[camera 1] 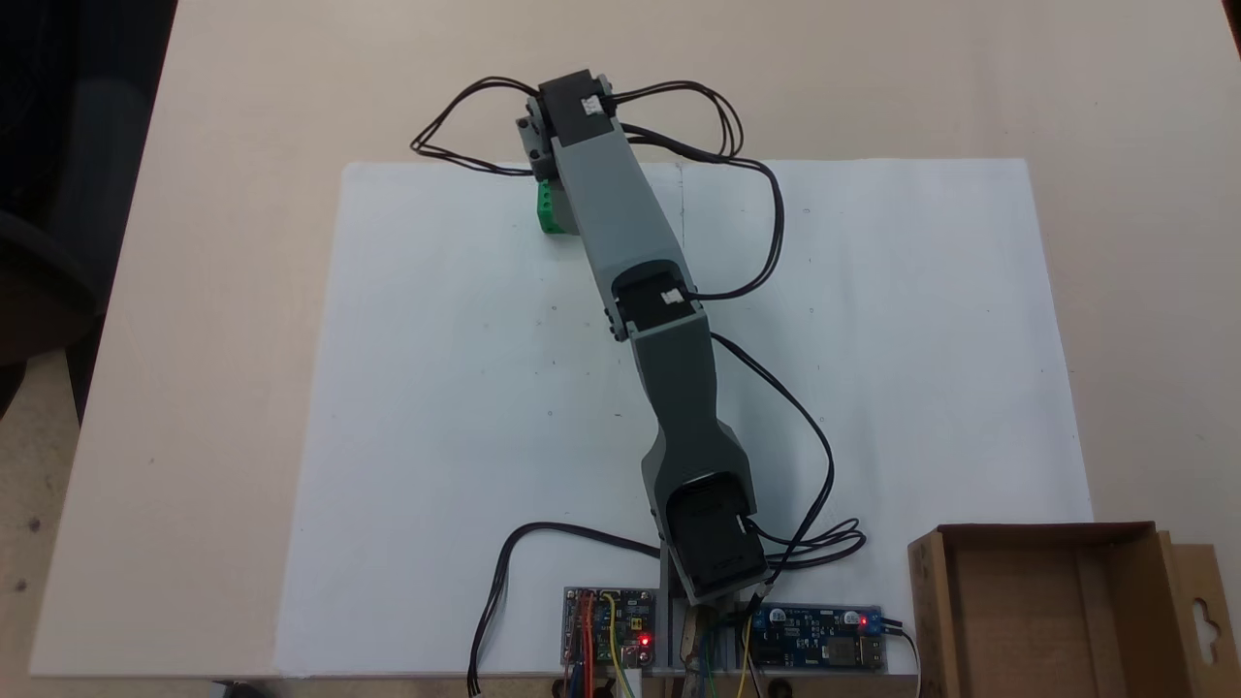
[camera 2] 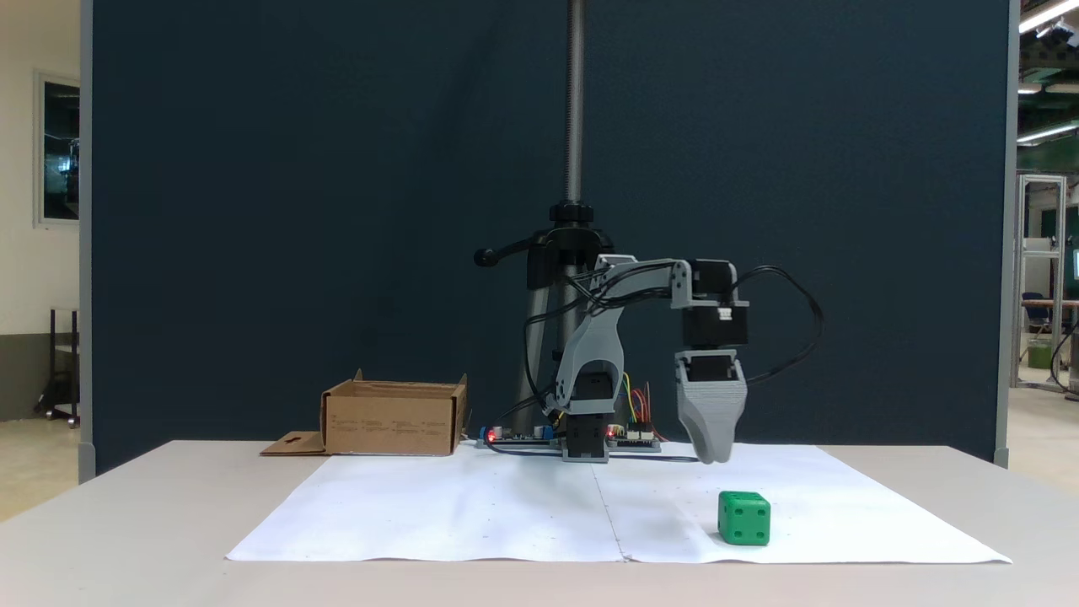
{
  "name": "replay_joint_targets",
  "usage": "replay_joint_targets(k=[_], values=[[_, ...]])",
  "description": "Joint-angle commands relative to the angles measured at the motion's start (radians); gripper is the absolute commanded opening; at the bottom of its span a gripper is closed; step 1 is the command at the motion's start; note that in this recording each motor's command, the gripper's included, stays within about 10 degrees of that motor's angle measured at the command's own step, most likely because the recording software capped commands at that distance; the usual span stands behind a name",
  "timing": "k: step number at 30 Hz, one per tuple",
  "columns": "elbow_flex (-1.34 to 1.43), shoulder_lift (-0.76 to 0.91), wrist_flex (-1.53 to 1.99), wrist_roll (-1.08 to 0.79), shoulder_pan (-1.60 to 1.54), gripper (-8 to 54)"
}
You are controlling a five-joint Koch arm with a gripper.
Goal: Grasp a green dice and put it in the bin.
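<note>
The green dice (camera 2: 744, 518) rests on the white paper sheet (camera 2: 472, 514), near its front edge in a fixed view. From above, the dice (camera 1: 551, 209) peeks out on the left from under the grey arm's wrist (camera 1: 574, 116). My gripper (camera 2: 713, 455) points down at a slight tilt, its tip a little above the paper, just behind and slightly left of the dice, not touching it. Its jaws line up as one grey wedge, so their state is unclear. The bin (camera 1: 1057, 606), a brown cardboard box, stands by the arm's base with nothing visible inside; it is also at the back left (camera 2: 394, 417).
Two circuit boards (camera 1: 609, 625) (camera 1: 819, 640) with red lights lie beside the arm's base (camera 1: 708, 553). Black cables (camera 1: 776, 233) loop off the arm. A tripod pole (camera 2: 574, 126) rises behind the base. The bin's flap (camera 1: 1207, 620) lies flat at its side.
</note>
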Motion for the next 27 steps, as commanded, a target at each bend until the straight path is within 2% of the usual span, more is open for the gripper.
replay_joint_targets(k=[1,10,27], values=[[-0.08,0.003,0.058,0.087,-0.021,41.2],[-0.13,-0.087,0.052,0.089,-0.023,41.2],[-0.132,-0.155,0.031,0.091,-0.048,41.2]])
